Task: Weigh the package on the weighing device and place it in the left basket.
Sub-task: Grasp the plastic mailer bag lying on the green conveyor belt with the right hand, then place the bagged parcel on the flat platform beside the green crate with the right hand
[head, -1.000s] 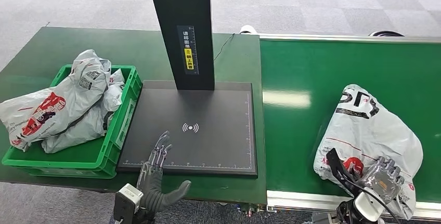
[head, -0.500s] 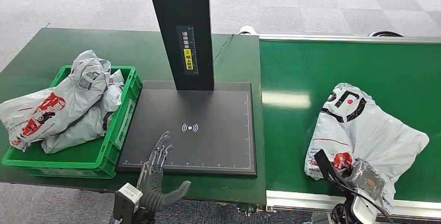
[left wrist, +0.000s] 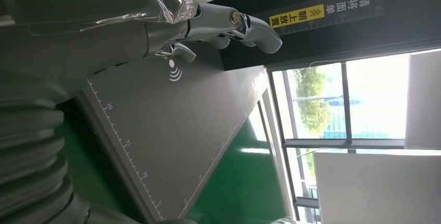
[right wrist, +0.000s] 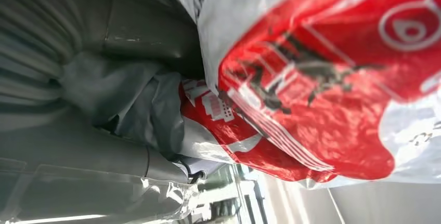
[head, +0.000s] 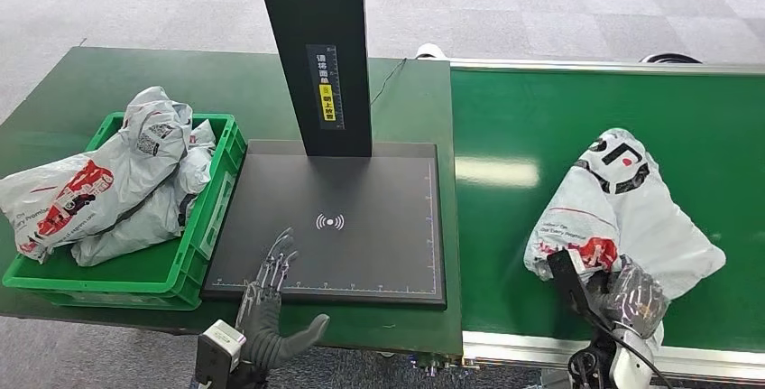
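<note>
we see our right hand [head: 631,294] gripping the near end of the white and red package [head: 618,213] on the green belt [head: 505,127]. our left hand [head: 271,303] hovers with fingers spread at the scale's [head: 361,226] near edge, beside the basket [head: 194,254].

Package [head: 622,213] glossy crinkled plastic film; scale platform [head: 361,226] matt black; basket [head: 212,217] smooth green plastic

The right hand [right wrist: 104,109] grips a crumpled grey, white and red plastic mailer package [right wrist: 322,78], pressed close against its thumb and palm, the plastic bunched between them.
</note>
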`<action>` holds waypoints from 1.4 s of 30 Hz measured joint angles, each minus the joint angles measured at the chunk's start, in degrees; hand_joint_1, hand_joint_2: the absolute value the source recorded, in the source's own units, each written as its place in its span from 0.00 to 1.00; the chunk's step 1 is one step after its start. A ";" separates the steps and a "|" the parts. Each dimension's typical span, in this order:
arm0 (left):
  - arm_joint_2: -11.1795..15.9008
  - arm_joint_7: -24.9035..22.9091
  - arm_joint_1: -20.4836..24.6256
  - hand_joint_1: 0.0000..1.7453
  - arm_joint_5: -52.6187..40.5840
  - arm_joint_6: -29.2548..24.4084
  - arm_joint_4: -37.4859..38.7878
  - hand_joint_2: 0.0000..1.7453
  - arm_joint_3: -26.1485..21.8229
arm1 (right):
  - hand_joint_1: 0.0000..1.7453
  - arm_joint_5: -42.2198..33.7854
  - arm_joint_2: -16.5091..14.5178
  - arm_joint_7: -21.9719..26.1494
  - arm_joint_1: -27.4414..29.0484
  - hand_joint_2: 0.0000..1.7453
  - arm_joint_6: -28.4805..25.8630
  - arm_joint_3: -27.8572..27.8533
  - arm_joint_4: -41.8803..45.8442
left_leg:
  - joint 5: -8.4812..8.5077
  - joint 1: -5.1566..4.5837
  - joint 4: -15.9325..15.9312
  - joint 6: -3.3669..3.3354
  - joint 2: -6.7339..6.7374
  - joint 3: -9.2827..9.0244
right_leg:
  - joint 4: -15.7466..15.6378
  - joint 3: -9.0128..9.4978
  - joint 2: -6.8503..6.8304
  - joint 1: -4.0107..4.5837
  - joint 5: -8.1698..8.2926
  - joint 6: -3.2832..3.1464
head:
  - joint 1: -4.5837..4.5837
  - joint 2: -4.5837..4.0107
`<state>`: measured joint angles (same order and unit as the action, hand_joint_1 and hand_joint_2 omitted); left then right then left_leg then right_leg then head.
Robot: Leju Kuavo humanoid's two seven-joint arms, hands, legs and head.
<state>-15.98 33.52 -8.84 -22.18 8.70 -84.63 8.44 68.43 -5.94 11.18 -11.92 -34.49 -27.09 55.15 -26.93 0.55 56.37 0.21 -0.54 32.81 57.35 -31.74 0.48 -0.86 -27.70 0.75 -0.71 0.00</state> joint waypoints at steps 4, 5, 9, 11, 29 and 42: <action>0.00 0.48 -0.18 0.00 -0.07 -0.80 0.12 1.00 0.04 | 1.00 -4.43 -1.68 5.41 1.60 1.00 -4.75 0.36 7.20 | 0.00 0.01 0.00 0.00 -0.01 0.05 | 0.00 -0.04 0.00 0.01 -0.01 0.00 | 0.00 0.00; 0.00 0.52 -0.21 0.00 -0.07 -0.92 0.15 1.00 0.06 | 0.99 -5.08 -2.22 6.95 2.05 1.00 -4.99 0.33 8.99 | 0.00 0.01 0.00 0.00 0.00 0.07 | 0.00 -0.06 0.00 0.01 -0.01 0.00 | 0.01 0.00; 0.00 0.68 -0.45 0.00 -0.11 -1.81 0.19 1.00 0.10 | 0.99 -13.59 -6.07 20.43 3.78 1.00 -5.15 -0.83 18.22 | 0.00 0.01 0.00 0.00 0.00 0.12 | 0.00 -0.13 -0.01 0.01 -0.01 -0.01 | -0.01 0.00; 0.00 0.71 -0.52 0.00 -0.22 -2.31 0.20 1.00 0.13 | 0.98 -20.68 -8.16 26.15 4.92 1.00 -5.17 -1.00 23.39 | 0.00 0.01 0.00 0.00 -0.03 0.13 | 0.00 -0.12 -0.03 0.01 -0.03 0.00 | -0.01 0.00; 0.19 1.75 0.96 0.00 -0.68 -1.76 1.99 1.00 0.02 | 1.00 -37.11 -5.93 28.71 14.27 1.00 27.88 28.85 38.63 | -0.01 0.03 -0.02 0.04 0.02 0.15 | 0.02 -0.12 0.00 0.05 -0.05 0.00 | 0.01 0.00; 0.74 2.59 2.03 0.00 -0.66 -1.06 3.98 1.00 -0.04 | 1.00 -27.07 -4.85 21.82 13.19 1.00 36.27 35.11 27.57 | -0.01 0.03 -0.02 0.04 -0.01 0.18 | 0.02 -0.15 -0.01 0.04 -0.06 0.00 | 0.00 -0.01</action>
<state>-15.23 36.11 -6.81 -22.84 7.64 -80.65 8.40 41.36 -10.80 33.00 1.27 1.78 8.02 82.71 -26.95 0.58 56.36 0.24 -0.56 33.00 57.36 -31.88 0.46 -0.82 -27.76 0.75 -0.71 0.00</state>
